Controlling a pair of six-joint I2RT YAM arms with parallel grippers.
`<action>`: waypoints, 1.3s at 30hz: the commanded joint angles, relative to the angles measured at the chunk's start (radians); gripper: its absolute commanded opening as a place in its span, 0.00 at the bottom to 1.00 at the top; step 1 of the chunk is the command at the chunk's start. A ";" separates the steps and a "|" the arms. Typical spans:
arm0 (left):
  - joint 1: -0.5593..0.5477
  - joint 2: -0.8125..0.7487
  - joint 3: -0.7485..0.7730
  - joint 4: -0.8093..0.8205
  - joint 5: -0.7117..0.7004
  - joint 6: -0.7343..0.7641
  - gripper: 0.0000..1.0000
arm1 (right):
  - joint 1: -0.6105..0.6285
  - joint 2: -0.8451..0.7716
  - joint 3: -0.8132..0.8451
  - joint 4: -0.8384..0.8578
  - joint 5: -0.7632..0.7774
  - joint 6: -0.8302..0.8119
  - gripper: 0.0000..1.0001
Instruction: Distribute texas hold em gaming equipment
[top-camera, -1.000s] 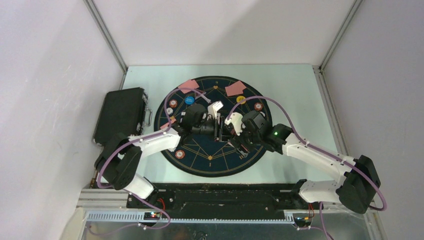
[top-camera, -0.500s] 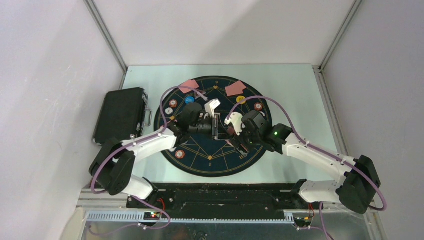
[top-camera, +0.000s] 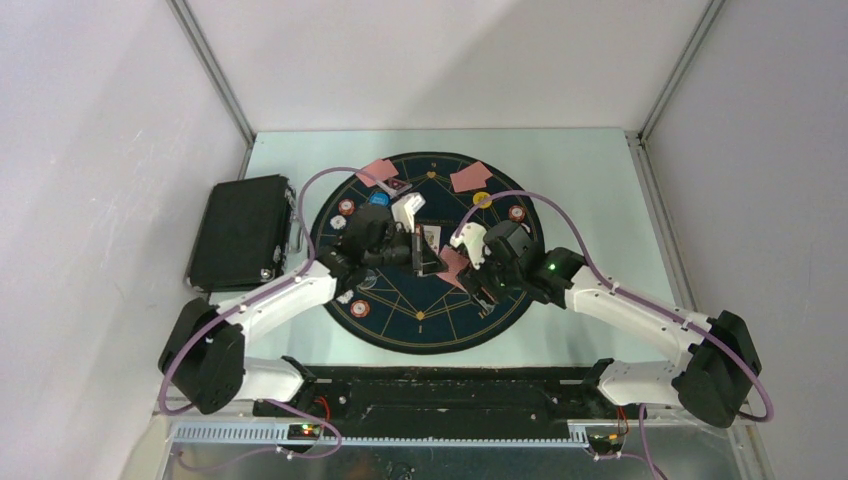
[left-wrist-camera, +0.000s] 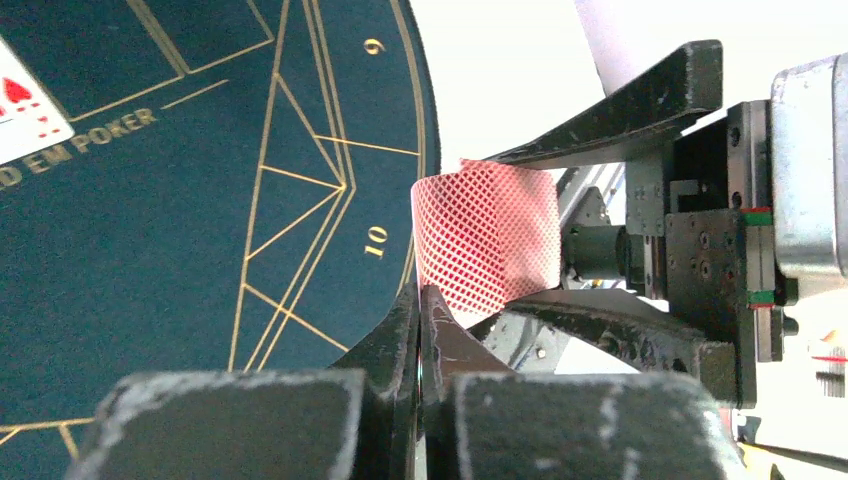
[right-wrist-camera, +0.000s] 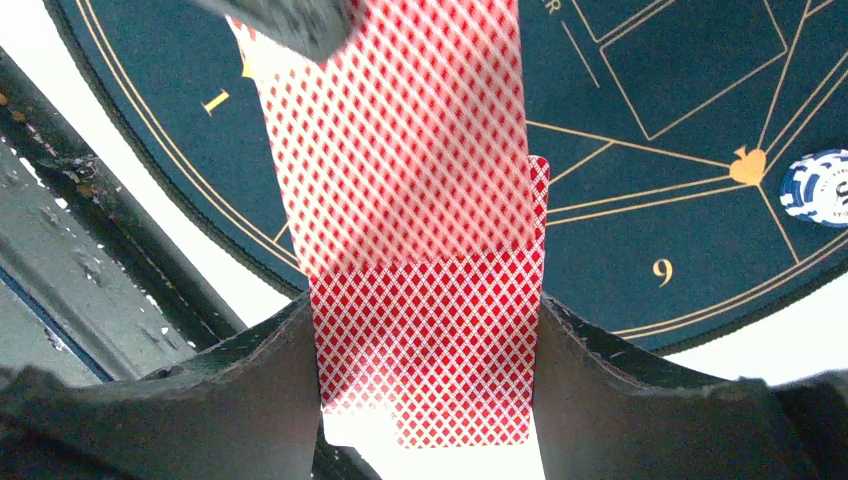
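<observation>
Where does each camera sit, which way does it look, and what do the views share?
Top external: high behind the robot, facing down on the mat; left arm and right arm show.
Left wrist: on the left arm, looking along left fingers shut on a card; right fingers beyond.
Right wrist: on the right arm, looking down between right fingers holding the deck.
Shared: both wrist views show that card and mat.

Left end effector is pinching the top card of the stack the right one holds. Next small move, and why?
Probably draw the left end effector away from the right end effector: the top card partly overlaps the stack, so it should slide clear before going onto the mat.
</observation>
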 joint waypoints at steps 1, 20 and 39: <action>0.029 -0.060 -0.020 -0.084 -0.082 0.060 0.00 | -0.008 -0.026 0.042 0.024 0.019 0.010 0.00; 0.132 -0.274 -0.072 -0.032 -0.100 0.086 0.00 | -0.098 -0.029 0.043 0.009 0.155 0.120 0.00; 0.178 -0.014 0.038 0.045 -0.117 -0.008 0.00 | -0.188 -0.066 0.001 -0.028 0.352 0.267 0.00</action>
